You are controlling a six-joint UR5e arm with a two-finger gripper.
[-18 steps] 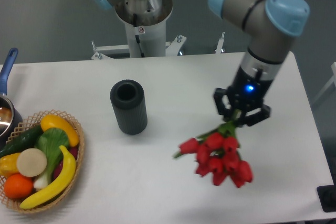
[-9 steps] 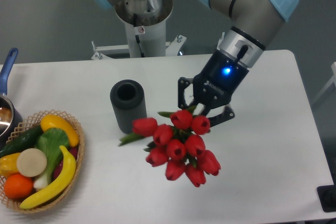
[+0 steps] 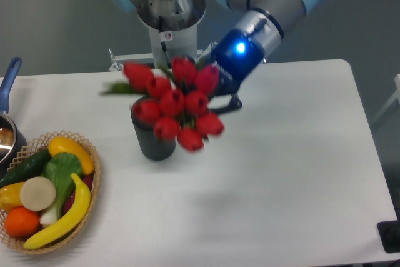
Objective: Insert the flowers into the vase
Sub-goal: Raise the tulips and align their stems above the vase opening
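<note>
The flowers (image 3: 175, 101), a bunch of red tulip buds with green leaves, hang in the air in front of the vase's mouth, blurred by motion. The vase (image 3: 156, 142) is a dark ribbed cylinder standing upright on the white table; its top is hidden behind the buds. My gripper (image 3: 215, 85) sits to the right of the vase, just above it, and is shut on the stems of the flowers; the buds hide most of its fingers.
A wicker basket (image 3: 94, 173) with banana, orange, cucumber and other produce stands at the front left. A blue-handled metal pot (image 3: 7, 114) sits at the left edge. The arm's base column (image 3: 170, 26) stands behind the table.
My gripper has carried the flowers up and to the left, from the right of the table to over the vase. The bunch has swung so its buds now cover the vase's mouth.
</note>
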